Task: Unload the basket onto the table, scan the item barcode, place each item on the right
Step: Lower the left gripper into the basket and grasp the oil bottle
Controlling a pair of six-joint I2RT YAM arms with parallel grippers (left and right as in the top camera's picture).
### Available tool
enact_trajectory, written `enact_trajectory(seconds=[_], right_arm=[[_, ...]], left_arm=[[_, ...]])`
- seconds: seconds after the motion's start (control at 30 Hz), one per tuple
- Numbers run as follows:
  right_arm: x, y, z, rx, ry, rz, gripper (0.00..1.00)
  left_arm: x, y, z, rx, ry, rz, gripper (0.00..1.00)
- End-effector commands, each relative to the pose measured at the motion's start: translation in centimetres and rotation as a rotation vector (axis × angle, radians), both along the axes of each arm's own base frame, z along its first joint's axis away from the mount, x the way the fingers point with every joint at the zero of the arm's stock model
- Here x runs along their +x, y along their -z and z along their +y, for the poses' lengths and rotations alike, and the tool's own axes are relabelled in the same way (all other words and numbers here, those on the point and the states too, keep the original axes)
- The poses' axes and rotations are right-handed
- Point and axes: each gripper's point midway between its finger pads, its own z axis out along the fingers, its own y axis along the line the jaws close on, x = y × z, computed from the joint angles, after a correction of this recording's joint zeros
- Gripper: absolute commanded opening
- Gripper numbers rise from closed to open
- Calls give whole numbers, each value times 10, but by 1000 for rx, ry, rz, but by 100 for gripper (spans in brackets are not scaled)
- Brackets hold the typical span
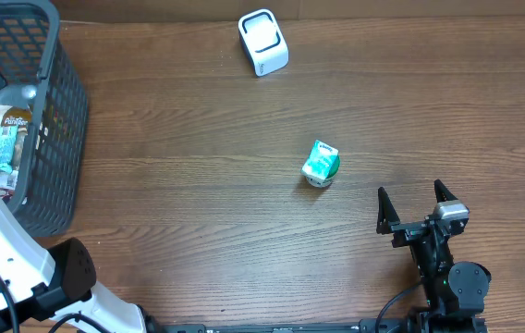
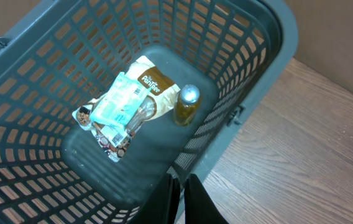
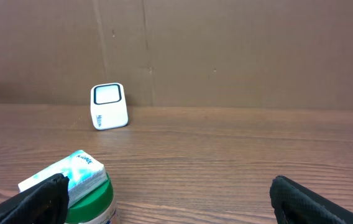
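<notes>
Teal-and-white item (image 1: 320, 164) sits near the middle of your counter (image 1: 198, 194), touched by nothing and well apart from the white scanner (image 1: 262, 43) at the far edge. Your right pincer (image 1: 410, 194) is released, fingers spread wide with nothing between them, near the item but clear of it, on its right and closer to the near edge. From that wrist the item shows low beside one finger, with the scanner further back against the brown wall. Your left pincer (image 2: 179, 190) is clenched on nothing above the grey basket (image 1: 64, 102) at the counter's left end. In the basket you see a pale blue packet (image 2: 119, 102), a brown-and-white bag (image 2: 151, 81) and a silver-capped bottle (image 2: 187, 104).
</notes>
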Motion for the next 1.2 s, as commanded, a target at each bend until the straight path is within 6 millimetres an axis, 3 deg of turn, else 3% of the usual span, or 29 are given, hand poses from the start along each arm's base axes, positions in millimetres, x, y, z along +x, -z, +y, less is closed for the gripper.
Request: enact_trajectory(seconds=[0.0, 0.2, 0.5, 0.53, 0.63, 0.7, 0.73, 0.77, 0.97, 1.17], right_arm=[[0, 2, -2, 5, 8, -1, 100], [0, 2, -2, 5, 8, -1, 100], [0, 2, -2, 5, 8, -1, 100], [0, 2, -2, 5, 8, -1, 100], [0, 2, -2, 5, 8, -1, 100], [0, 2, -2, 5, 8, -1, 100], [0, 2, -2, 5, 8, -1, 100], [0, 2, -2, 5, 8, -1, 100], [0, 2, -2, 5, 8, -1, 100], [0, 2, -2, 5, 8, -1, 100]], left_arm=[[8, 10, 12, -15, -37, 11, 7], [16, 27, 37, -34, -94, 34, 7], [34, 88, 76, -113, -152, 151, 8], [37, 96, 80, -113, -146, 168, 11], [57, 121, 86, -142, -11, 187, 31], [68, 130, 84, -170, 83, 177, 48], [74, 135, 83, -181, 137, 166, 63], [79, 139, 83, -185, 168, 164, 69], [94, 159, 78, -210, 294, 162, 74], [106, 196, 75, -265, 375, 198, 74]])
